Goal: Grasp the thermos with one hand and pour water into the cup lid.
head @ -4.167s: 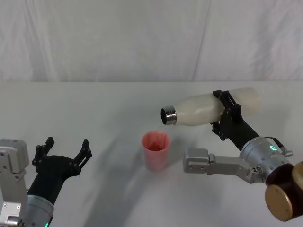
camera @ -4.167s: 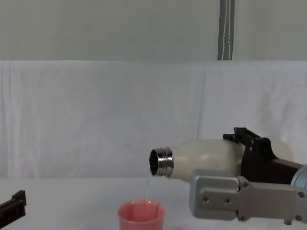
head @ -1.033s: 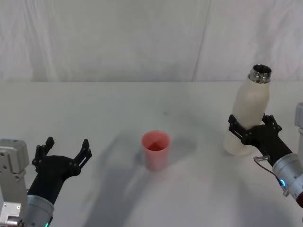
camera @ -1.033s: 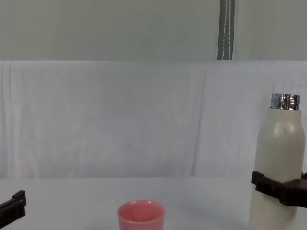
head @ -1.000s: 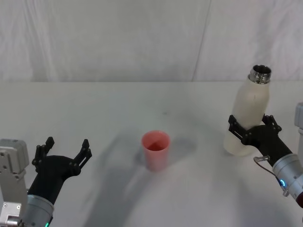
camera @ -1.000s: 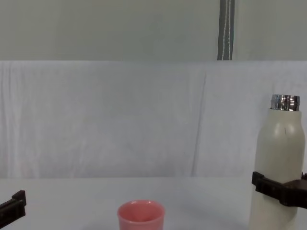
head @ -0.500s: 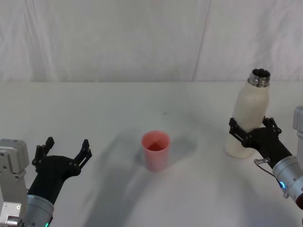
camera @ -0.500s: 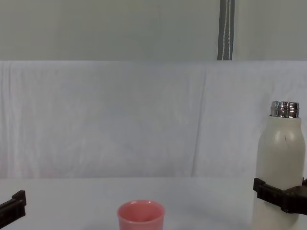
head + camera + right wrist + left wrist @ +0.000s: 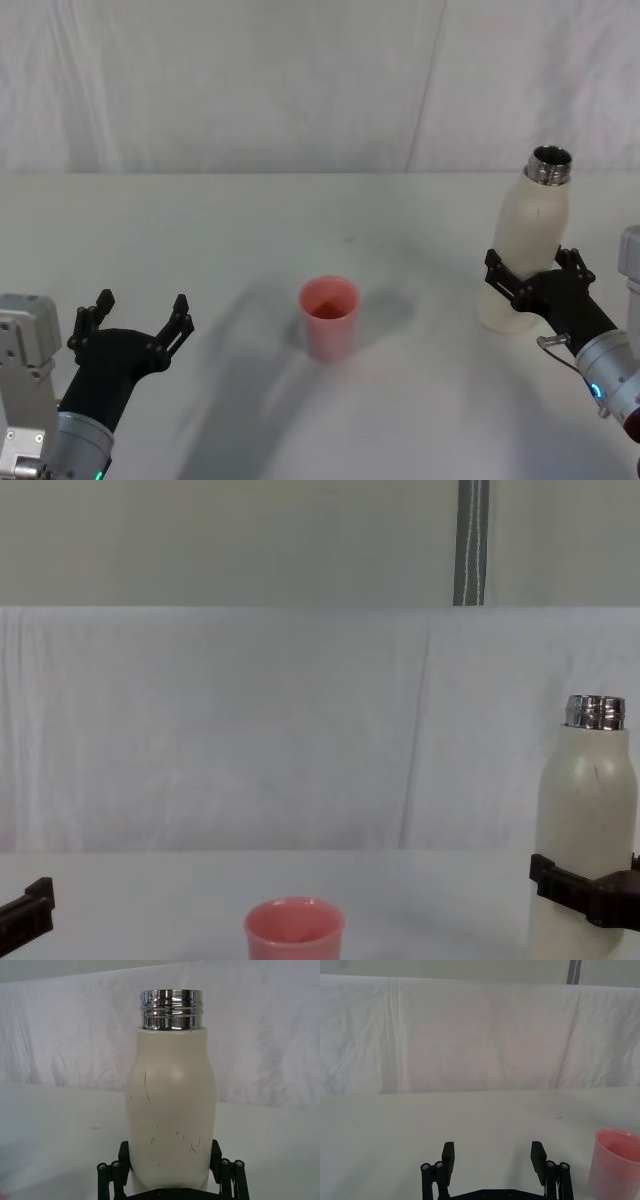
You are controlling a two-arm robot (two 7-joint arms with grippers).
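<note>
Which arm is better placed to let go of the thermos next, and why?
The right. The right gripper is clamped round the upright thermos; the left gripper rests open to the left of the cup.

My left gripper [image 9: 135, 318] is matte black, each finger [image 9: 448, 1156] a flat-tipped bar hinged on paired links with small silver screw heads. Behind it sits a black palm, a silver-grey cuff with a green light, and a pale grey block with round screw holes. My right gripper [image 9: 530, 272] has the same black linkage fingers [image 9: 110, 1176], backed by a silver wrist with a teal-lit ring and a thin looped grey cable.
</note>
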